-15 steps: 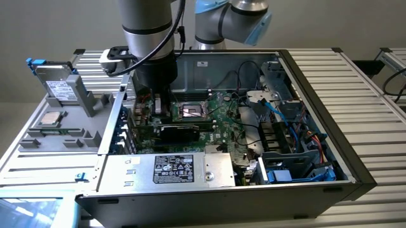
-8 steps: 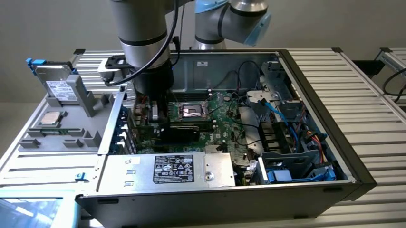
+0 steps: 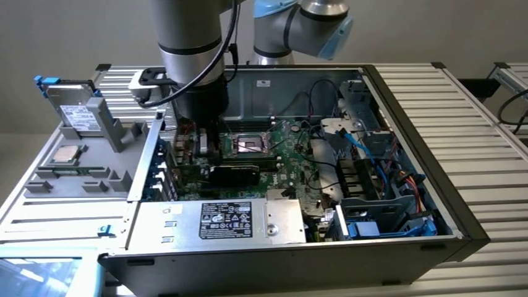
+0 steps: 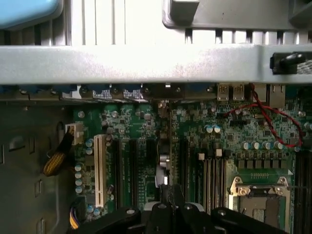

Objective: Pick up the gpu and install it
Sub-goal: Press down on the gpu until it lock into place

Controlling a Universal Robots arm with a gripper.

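The gpu stands on edge, black cooler showing, low inside the open computer case over the green motherboard. My gripper reaches down into the case and is shut on nothing. In the wrist view the gpu appears edge-on as a thin strip running out from my gripper, lined up along the expansion slots between the white slot and the memory slots. I cannot tell whether the card is seated in a slot.
The CPU socket lies just beside the card. The power supply sits at the case front, and blue cables and drive cages fill the exterior view's right side. A grey parts fixture with a hard drive stands on the left.
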